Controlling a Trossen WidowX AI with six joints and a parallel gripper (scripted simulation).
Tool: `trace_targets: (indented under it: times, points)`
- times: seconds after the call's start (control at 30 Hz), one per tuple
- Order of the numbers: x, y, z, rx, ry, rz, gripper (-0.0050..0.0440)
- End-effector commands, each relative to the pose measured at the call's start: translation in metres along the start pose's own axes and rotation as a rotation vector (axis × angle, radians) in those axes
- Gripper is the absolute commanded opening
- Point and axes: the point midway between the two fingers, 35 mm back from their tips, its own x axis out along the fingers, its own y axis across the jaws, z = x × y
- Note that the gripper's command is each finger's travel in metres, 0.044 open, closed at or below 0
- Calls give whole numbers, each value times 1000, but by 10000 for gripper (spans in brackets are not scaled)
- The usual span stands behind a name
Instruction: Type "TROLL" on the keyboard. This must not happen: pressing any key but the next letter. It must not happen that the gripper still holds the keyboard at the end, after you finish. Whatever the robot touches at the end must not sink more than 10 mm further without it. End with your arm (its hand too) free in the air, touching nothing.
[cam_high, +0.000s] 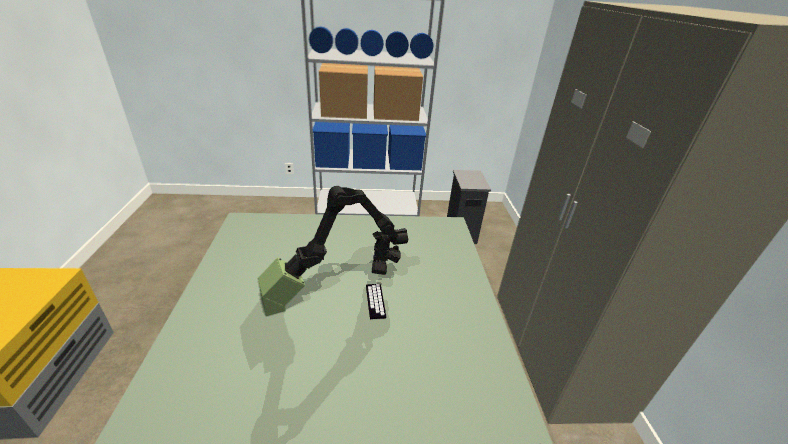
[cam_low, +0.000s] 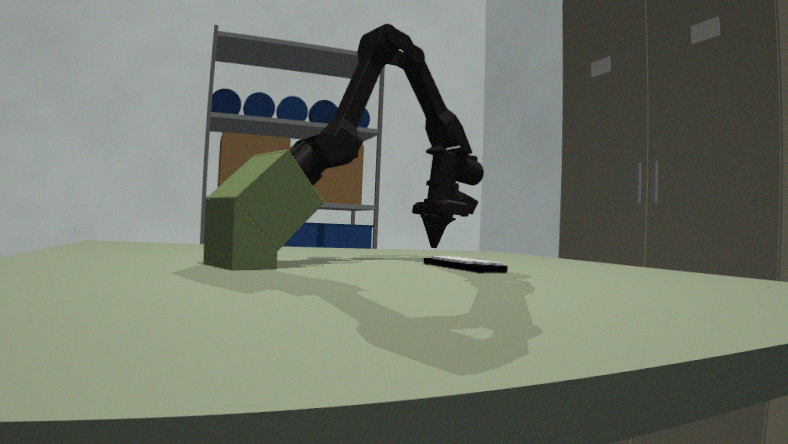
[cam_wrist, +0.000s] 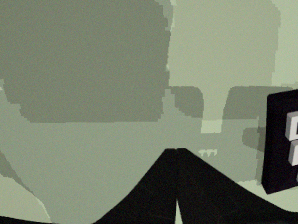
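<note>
We see the black end effector (cam_low: 435, 241) fully closed, empty, fingers forming one point for pressing keys, hovering above the pale green table (cam_low: 165, 330) just beside the flat black keyboard (cam_low: 465, 264).

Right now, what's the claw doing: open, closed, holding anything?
Claw: closed, holding nothing, pointing down above the table just short of the keyboard.
</note>
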Motion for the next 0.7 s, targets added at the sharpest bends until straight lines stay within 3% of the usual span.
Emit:
trace_targets:
  times: [0.0, 0.23, 0.67]
  points:
    - [-6, -40, -2, -54, -44, 0, 0]
    - [-11, -87, -12, -168, -96, -10, 0]
    - [-11, -91, -13, -173, -97, -11, 0]
